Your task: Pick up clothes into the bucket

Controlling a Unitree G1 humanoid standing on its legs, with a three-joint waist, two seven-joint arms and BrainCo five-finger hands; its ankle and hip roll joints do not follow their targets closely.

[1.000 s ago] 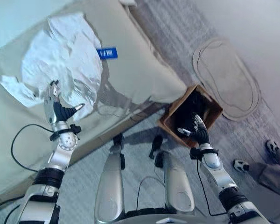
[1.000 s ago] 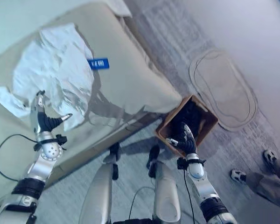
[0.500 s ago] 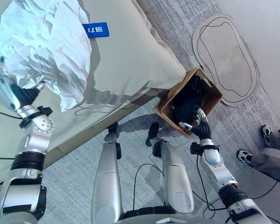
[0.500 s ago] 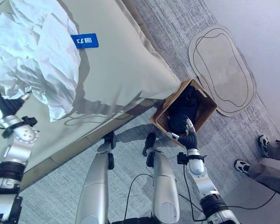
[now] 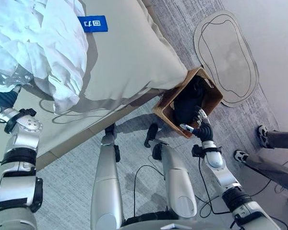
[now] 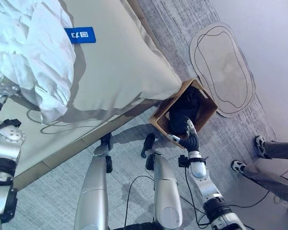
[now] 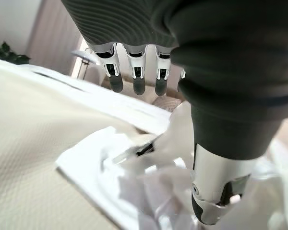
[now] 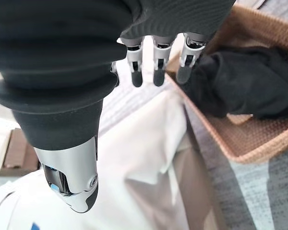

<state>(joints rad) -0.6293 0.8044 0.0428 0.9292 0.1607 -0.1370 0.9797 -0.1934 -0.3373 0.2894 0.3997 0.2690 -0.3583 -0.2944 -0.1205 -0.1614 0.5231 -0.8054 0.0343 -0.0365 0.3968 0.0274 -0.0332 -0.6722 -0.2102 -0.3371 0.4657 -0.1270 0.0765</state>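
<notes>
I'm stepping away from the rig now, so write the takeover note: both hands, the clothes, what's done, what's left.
Left hand: open, fingers straight, over the edge of the white garment on the beige bed; nothing gripped.
Right hand: open and empty, beside the near rim of the wicker basket on the floor by the bed corner.
Done: a black garment lies in the basket.
Left: grasp the white garment, carry it across and drop it into the basket.
Note: a person's legs are on the carpet to the right, past the basket.
</notes>
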